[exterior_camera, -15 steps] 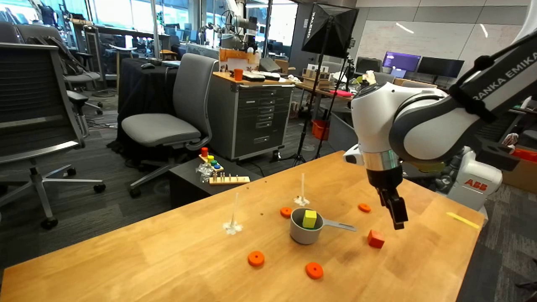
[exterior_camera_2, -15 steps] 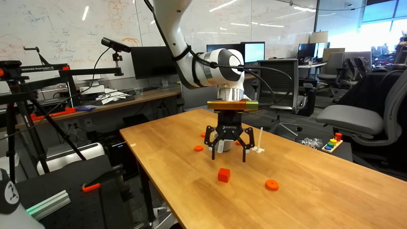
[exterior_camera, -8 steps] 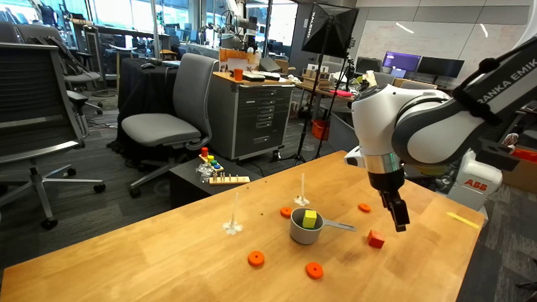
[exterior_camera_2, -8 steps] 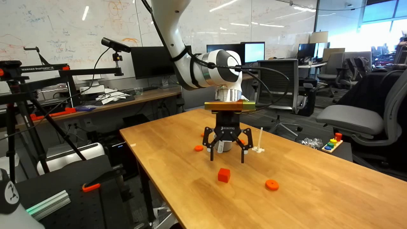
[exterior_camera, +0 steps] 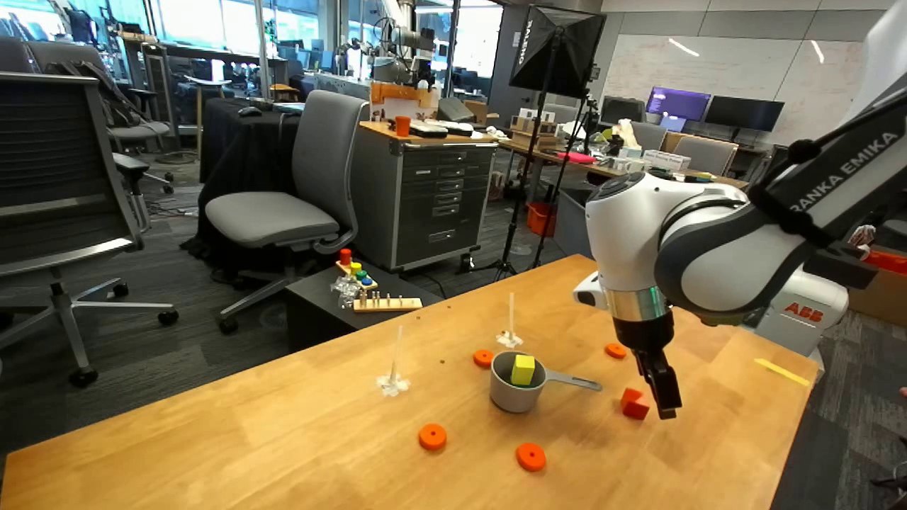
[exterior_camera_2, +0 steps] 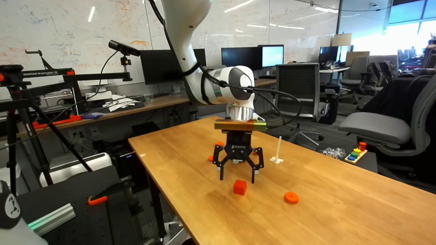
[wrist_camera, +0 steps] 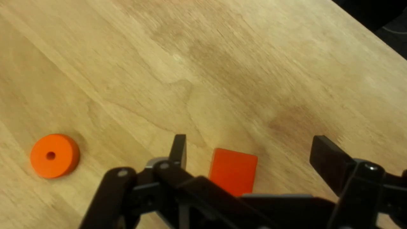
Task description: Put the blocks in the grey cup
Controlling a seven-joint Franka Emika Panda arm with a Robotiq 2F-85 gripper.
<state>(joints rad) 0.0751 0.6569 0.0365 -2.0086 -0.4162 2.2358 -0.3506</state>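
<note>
"Whiteboard (exterior_camera_2: 85,37) behind, worktop (exterior_camera_2: 327,217) below. How's the arm (exterior_camera: 723,258)?"

"Bent, fingers (wrist_camera: 329,163) pointing down and spread wide, near the red block (wrist_camera: 233,171)."

"And the yellow block (exterior_camera: 523,370)?"

"In the cup (exterior_camera: 511,398); the red one sits on the worktop, between the fingers in the wrist view."

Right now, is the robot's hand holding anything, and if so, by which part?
Nothing is held: the hand stands open, and the red block sits on the table.

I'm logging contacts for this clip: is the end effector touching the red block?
Apart. In an exterior view, bare tabletop shows between the red block and both tips of the open end effector; the wrist view shows gaps too.
</note>
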